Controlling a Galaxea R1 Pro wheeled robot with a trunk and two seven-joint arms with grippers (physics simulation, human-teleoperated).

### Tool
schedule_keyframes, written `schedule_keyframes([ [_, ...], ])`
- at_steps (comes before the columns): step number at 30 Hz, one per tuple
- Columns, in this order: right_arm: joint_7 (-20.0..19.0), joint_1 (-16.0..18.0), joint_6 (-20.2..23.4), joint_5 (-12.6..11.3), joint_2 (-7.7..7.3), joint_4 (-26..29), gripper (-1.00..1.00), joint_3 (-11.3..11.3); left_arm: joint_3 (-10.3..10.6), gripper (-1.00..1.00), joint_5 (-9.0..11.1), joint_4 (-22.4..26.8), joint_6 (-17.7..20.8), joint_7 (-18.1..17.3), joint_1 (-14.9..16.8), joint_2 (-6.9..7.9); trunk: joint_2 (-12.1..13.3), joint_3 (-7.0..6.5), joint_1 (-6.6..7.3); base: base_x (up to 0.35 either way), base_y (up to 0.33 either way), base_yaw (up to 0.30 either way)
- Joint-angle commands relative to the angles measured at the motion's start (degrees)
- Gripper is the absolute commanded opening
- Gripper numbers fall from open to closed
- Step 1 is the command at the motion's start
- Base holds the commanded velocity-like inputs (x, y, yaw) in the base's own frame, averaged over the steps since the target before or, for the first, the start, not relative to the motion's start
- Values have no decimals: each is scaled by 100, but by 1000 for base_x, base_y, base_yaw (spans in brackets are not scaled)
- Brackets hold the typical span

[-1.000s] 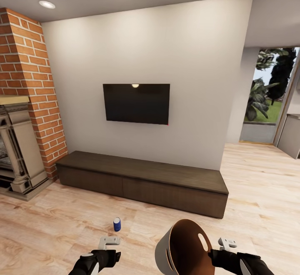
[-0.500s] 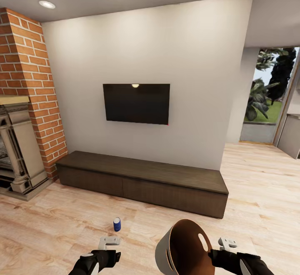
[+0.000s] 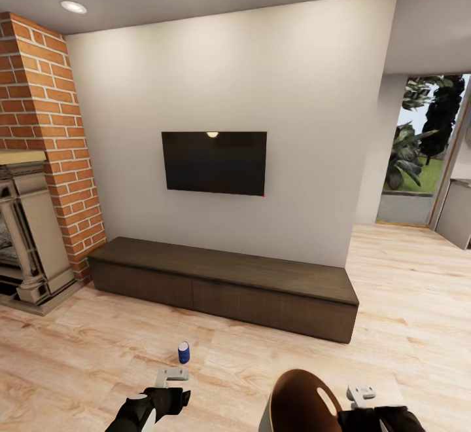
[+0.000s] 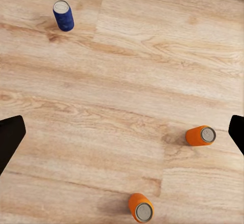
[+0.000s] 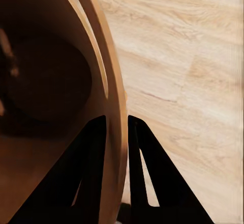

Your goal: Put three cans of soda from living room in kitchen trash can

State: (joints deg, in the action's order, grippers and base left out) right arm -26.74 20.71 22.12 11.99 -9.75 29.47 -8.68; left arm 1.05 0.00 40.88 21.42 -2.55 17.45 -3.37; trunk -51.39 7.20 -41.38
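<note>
You faced the living room wall with its TV above the long low cabinet, a brick column to your left and the wood floor running off toward a garden window on your right. The bin sat low at the near edge of the head view, tilted so its brown inside faced you, and you held it that way because your right gripper was pinching its rim: one finger inside the wall, one outside, pressed together on the thin edge. Carrying it by the rim seemed meant to keep a mouth ready for the cans while your other arm stayed free. Your left gripper hung over the floor with its fingers spread wide and nothing between them, the dark fingertips showing at opposite edges of the wrist view. All three cans were on the floor, none in the bin yet. The blue can stood upright just beyond the left gripper, near but not touching. The two orange cans also stood upright; both sat closer in under the gripper than the blue one, and well apart from it.
</note>
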Motion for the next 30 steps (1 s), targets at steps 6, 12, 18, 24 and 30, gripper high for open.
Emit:
schedule_keyframes([
  [6, -29, 3, 21, 282, 1, 6, -100, -12, 0, 100, 0, -1, 0, 0, 0, 0, -1, -1, 0, 0, 0, 0],
  [12, 137, -46, 51, 598, 15, 106, -100, 94, -21, 100, 26, -97, 0, 10, -89, -13, -1, -1, 0, 0, 0, 0],
  [18, 461, -26, 121, 998, -46, 146, -100, 167, -32, 100, 13, -287, -113, 16, -228, -28, -1, -1, 0, 0, 0, 0],
  [24, 1094, 142, 1448, -900, -100, 162, -100, 179, -34, 100, 3, -733, -161, 17, -246, -31, -1, -1, 0, 0, 0, 0],
  [30, 1403, 364, 1581, -900, -148, 138, -100, 172, -35, 100, 0, -746, -177, 17, -250, -36, -1, -1, 0, 0, 0, 0],
])
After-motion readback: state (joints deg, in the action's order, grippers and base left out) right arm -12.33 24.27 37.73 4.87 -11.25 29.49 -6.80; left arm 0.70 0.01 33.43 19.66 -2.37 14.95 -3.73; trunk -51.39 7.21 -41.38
